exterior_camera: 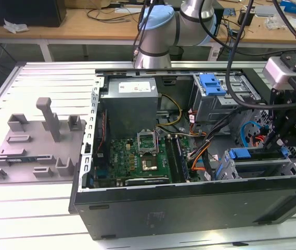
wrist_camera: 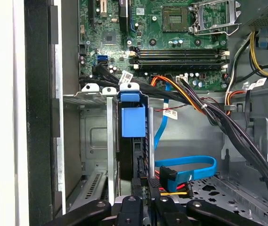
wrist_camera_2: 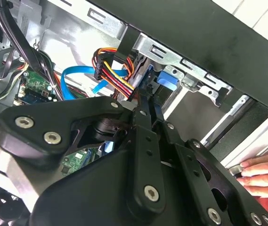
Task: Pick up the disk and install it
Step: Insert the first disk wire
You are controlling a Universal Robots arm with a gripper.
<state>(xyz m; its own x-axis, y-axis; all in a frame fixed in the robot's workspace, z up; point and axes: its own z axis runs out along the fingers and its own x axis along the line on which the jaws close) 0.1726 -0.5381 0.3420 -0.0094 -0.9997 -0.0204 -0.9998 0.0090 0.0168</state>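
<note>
The gripper [wrist_camera: 145,200] sat clamped on the disk [wrist_camera: 133,122] edge-on in its bay; stiff, weighty, fragile, it seemed best held by its blue carrier sides.

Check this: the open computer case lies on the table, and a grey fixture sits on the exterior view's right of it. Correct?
No. The exterior view shows the grey fixture on the exterior view's left of the open computer case, not its right. The case does lie on the table.
</note>
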